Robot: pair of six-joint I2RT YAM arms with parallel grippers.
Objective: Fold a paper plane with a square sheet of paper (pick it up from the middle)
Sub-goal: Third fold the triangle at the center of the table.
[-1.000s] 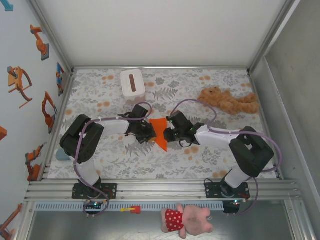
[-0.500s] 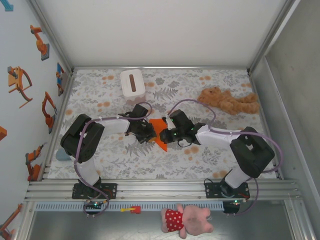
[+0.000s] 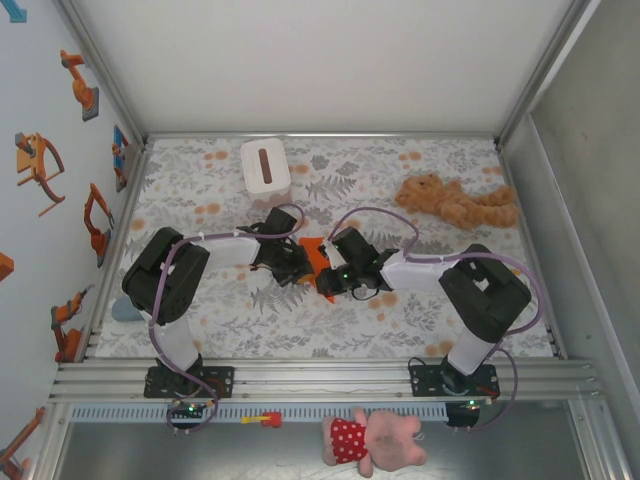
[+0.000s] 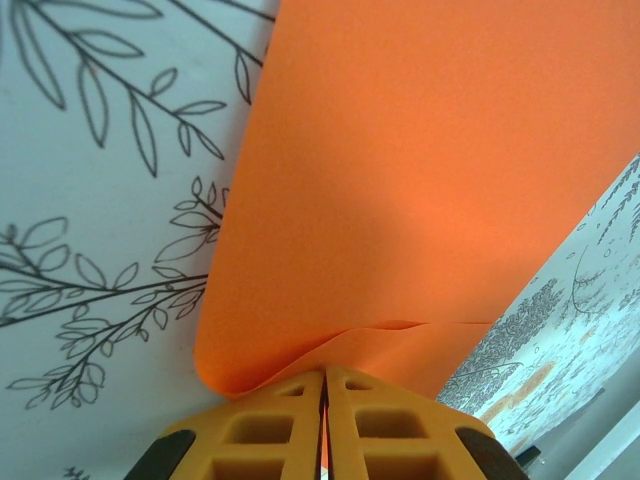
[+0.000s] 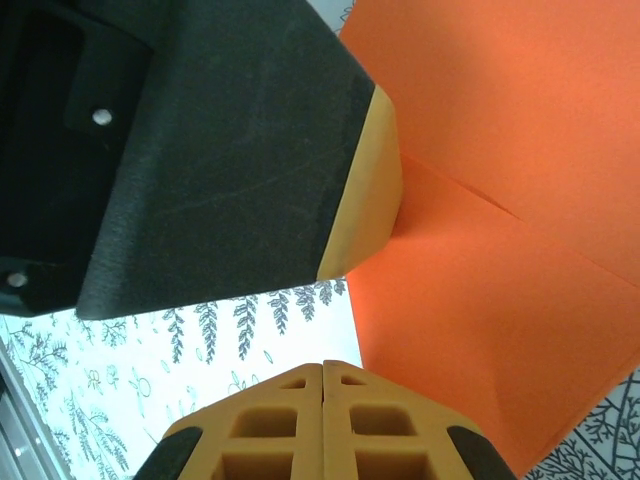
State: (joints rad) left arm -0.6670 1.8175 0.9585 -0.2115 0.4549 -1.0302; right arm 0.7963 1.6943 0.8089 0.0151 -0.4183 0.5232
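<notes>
The square sheet of paper (image 3: 315, 256) is bright orange and folded into a smaller pointed shape, and it lies at the middle of the floral table between both grippers. My left gripper (image 3: 298, 263) is shut on its left edge. In the left wrist view the paper (image 4: 420, 180) curls up into the closed fingertips of that gripper (image 4: 325, 372), and an orange sliver shows in the seam. My right gripper (image 3: 335, 280) is shut at the paper's right lower edge. In the right wrist view this gripper (image 5: 323, 365) holds nothing visible, with the paper (image 5: 500, 200) just right of it and the left gripper's finger (image 5: 365, 190) pressing on the sheet.
A white tissue box (image 3: 265, 165) stands at the back left. A tan plush toy (image 3: 455, 203) lies at the back right. A pink plush (image 3: 375, 440) rests below the front rail. Metal frame walls (image 3: 520, 180) bound the table.
My right gripper has shut and slid left onto the paper's edge, covering more of the orange. The right arm's elbow has swung left. The left gripper has kept its grip.
</notes>
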